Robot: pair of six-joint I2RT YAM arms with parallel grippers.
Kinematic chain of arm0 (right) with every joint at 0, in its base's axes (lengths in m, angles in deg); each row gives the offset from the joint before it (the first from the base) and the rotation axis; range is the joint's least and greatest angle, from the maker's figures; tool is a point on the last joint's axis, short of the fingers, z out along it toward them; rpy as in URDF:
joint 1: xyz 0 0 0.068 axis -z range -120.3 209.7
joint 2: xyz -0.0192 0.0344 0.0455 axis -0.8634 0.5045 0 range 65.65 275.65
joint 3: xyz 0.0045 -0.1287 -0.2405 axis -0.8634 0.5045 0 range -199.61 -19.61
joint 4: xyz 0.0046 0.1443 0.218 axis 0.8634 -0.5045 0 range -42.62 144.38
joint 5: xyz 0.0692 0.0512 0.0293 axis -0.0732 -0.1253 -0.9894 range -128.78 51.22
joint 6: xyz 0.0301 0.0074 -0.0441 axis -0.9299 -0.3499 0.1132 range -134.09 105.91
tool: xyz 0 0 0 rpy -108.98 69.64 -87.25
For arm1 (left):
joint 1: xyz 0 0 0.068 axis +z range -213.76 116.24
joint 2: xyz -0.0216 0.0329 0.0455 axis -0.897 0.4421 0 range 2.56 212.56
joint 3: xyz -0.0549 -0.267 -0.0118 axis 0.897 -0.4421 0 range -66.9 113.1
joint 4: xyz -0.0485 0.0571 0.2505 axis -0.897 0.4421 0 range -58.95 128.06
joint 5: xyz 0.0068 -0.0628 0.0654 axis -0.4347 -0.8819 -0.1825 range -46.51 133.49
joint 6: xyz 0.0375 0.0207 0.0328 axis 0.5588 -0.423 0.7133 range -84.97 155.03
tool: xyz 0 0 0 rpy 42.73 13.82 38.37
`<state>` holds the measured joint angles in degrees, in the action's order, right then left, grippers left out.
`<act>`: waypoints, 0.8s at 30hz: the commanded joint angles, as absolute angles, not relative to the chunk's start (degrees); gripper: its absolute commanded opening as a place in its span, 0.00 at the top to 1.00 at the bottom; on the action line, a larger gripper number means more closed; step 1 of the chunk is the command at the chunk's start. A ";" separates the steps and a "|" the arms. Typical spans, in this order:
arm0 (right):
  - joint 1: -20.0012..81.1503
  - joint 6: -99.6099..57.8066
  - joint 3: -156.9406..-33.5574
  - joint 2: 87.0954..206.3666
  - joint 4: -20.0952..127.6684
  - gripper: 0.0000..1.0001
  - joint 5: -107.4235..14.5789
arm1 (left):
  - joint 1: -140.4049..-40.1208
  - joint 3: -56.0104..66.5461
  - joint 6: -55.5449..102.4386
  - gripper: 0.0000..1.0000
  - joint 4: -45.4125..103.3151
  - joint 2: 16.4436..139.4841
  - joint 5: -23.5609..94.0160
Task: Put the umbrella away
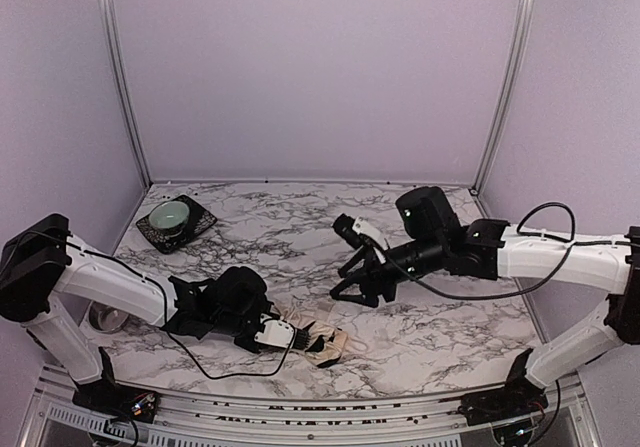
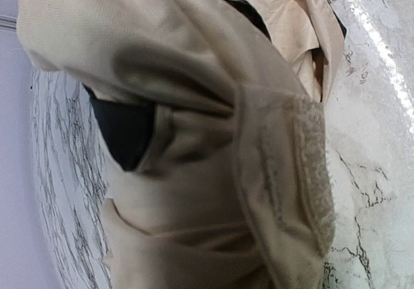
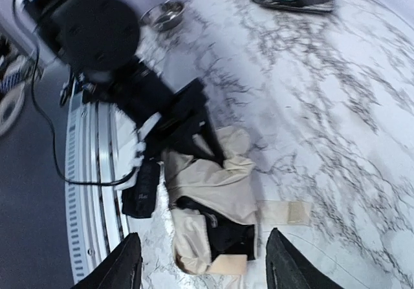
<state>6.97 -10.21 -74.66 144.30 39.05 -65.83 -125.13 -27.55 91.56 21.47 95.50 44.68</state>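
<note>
Top external: umbrella (image 1: 330,345) lies crumpled on marble table (image 1: 300,227), lower centre of frame. Left gripper (image 1: 288,338) touches its beige fabric, which fills the left wrist view; clamped or not, cannot tell. Right gripper (image 1: 350,292) hovers mid-frame, up-right of the umbrella, fingers spread apart.

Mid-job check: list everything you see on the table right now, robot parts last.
umbrella: one, cream-beige with black parts, crumpled at the table's near edge, centre
green bowl: one, pale green, on the plate, far left corner
plate: one, dark, square, far left corner
steel bowl: one, silver, near left edge
table: one, white marble pattern with grey veins
left gripper: one, black and white, closed on the umbrella's fabric
right gripper: one, black, open and empty, above the table beyond the umbrella
</note>
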 commanded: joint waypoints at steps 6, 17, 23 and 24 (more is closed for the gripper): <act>20.14 -33.64 -75.54 154.83 42.92 0.45 -63.47 | -127.46 -29.80 96.50 1.00 38.63 97.76 43.94; 20.96 -33.06 -86.20 176.15 39.41 0.54 -72.22 | -128.01 -30.59 97.44 1.00 39.99 100.08 50.08; 21.16 -35.77 -93.89 184.19 34.97 0.57 -78.55 | -127.32 -31.43 95.64 1.00 38.28 102.88 52.99; 21.32 -36.66 -94.93 185.17 34.37 0.57 -78.85 | -126.66 -31.65 95.11 1.00 37.85 102.70 51.71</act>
